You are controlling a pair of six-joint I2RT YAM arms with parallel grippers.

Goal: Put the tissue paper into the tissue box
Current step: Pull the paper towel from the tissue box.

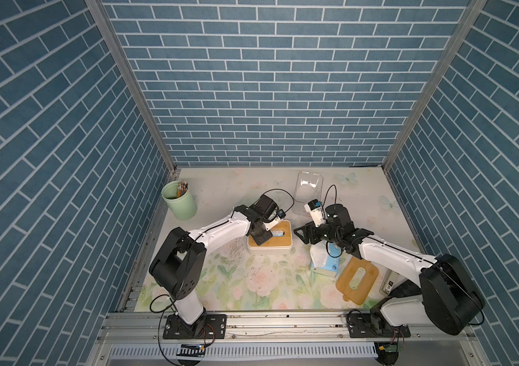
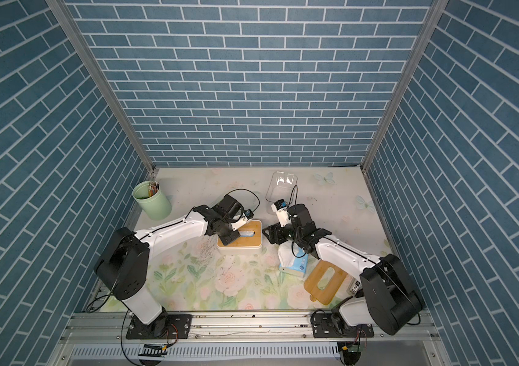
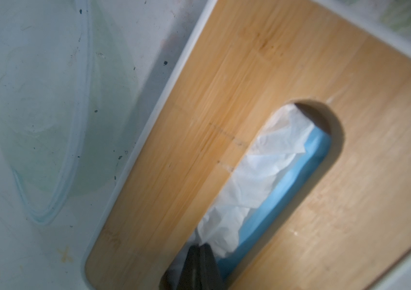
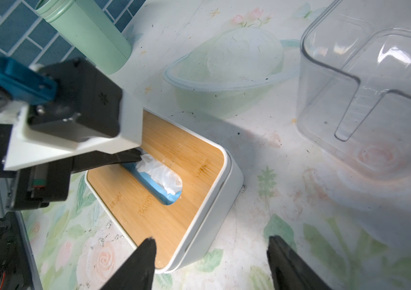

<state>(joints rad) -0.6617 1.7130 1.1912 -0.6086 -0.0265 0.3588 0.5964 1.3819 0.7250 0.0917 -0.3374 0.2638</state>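
Whole thing sits in a booth with blue brick-pattern walls point(image 1: 252, 79) on three sides and a metal rail point(image 1: 252, 323) along the near edge where both arms are bolted down. The worktop point(image 1: 220, 196) has a pale floral cover, roses and leaves, pretty scuffed and speckled with dark marks. The box point(image 1: 269, 241), white with a bamboo lid point(image 3: 249, 62), sits about mid-worktop, a bit left of centre. The tissue point(image 3: 249, 180) is already down inside it, crumpled white over blue wrap showing through the slot. The left end effector point(image 3: 197, 253) is pinched closed with its tips poking into one end of the slot right against the tissue; can't tell if any paper is caught. The right end effector point(image 4: 210, 243) is spread wide, holding nothing, hanging just off the box's right side. There's a green cup point(image 1: 179, 201) with pencils in the far left corner, a clear tub point(image 1: 307, 190) by the far edge, and a second pack point(image 1: 324, 260) plus a spare lid point(image 1: 358, 280) toward the near right corner.
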